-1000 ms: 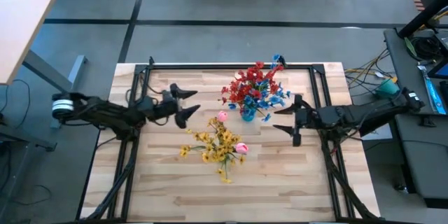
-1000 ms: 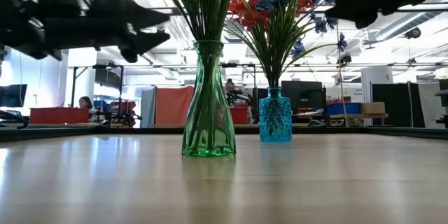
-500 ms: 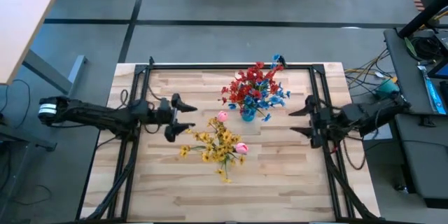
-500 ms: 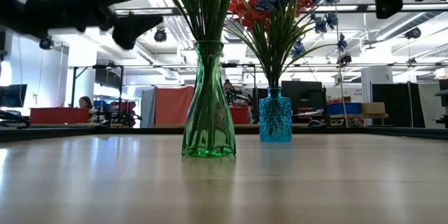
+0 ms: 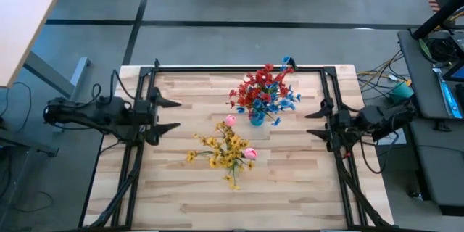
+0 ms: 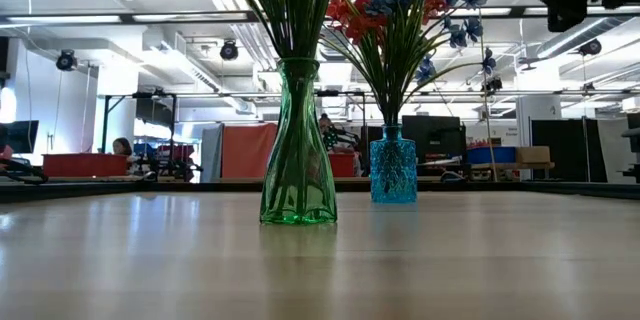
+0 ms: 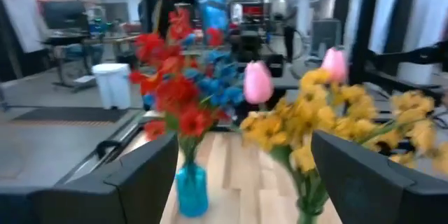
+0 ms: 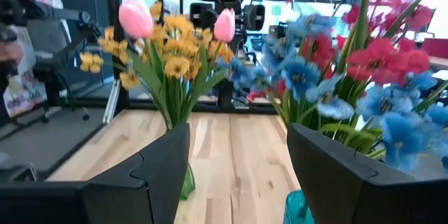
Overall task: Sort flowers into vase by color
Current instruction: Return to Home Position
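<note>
A green glass vase (image 6: 298,150) stands on its base mid-table and holds yellow flowers (image 5: 225,148) and two pink buds (image 5: 230,120). Behind it a smaller blue vase (image 6: 393,165) stands upright with red and blue flowers (image 5: 264,90). My left gripper (image 5: 172,114) hangs open over the table's left edge, level, facing the vases. My right gripper (image 5: 313,123) hangs open over the right edge, also facing them. In each wrist view both bouquets show between the fingers, farther off, and nothing lies in either gap.
A black frame (image 5: 239,67) runs along the table's far edge and down both sides under the arms. Bare wood (image 5: 232,203) lies in front of the vases. A light desk (image 5: 22,22) stands off the far left, and cables (image 5: 384,80) lie to the right.
My left gripper has drawn back from near the vases toward the table's left edge and risen, staying open. My right gripper has drawn back toward the right edge, also open. Vases and flowers have kept still.
</note>
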Action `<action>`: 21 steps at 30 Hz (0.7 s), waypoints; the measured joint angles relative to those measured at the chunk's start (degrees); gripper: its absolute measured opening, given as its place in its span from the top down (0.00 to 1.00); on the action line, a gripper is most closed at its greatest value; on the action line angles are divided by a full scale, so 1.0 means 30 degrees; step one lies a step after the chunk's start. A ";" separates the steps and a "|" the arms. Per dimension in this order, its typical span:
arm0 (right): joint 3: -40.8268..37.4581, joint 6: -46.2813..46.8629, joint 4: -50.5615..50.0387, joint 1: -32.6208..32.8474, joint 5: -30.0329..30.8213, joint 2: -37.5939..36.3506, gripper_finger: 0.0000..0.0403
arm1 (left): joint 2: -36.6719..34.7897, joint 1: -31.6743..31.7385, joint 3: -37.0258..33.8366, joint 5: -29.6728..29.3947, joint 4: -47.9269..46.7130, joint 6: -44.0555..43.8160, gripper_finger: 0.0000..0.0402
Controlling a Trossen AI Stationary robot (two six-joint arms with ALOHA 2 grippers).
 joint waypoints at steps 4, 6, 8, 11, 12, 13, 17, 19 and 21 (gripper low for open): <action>-0.0820 -0.0535 0.0449 0.0000 -0.0022 -0.0668 0.42 | -0.2254 -0.0362 -0.1829 -0.0392 -0.0021 -0.0155 0.23; -0.1140 -0.0807 0.0537 0.0000 0.0000 -0.1040 0.42 | -0.3462 -0.0400 -0.2564 0.0108 0.0115 -0.0299 0.23; -0.1184 -0.0925 0.0541 0.0000 0.0022 -0.1038 0.42 | -0.4794 -0.0400 -0.3286 0.0494 0.0320 -0.0438 0.23; -0.1362 -0.0990 0.0643 0.0000 -0.0022 -0.1031 0.42 | -0.6923 -0.0400 -0.4781 0.0654 0.0343 -0.0544 0.23; -0.1485 -0.0839 0.0625 0.0000 -0.0010 -0.1031 0.42 | -0.7687 -0.0400 -0.5448 0.0712 0.0445 -0.0638 0.23; -0.1612 -0.0661 0.0657 0.0000 -0.0007 -0.1031 0.42 | -0.8401 -0.0400 -0.6112 0.0752 0.0897 -0.0750 0.23; -0.3659 -0.0640 0.4495 -0.0003 -0.0064 -0.0817 0.42 | -0.8919 -0.0420 -0.8597 0.1018 0.2822 -0.0824 0.23; -0.5195 -0.0850 0.6912 0.0000 -0.0309 -0.0592 0.42 | -0.8460 -0.0419 -0.9458 0.0591 0.3643 -0.0972 0.23; -0.5288 -0.0286 0.6417 0.0003 -0.0503 -0.0446 0.42 | -0.8496 -0.0397 -1.0525 0.0298 0.4076 -0.1183 0.23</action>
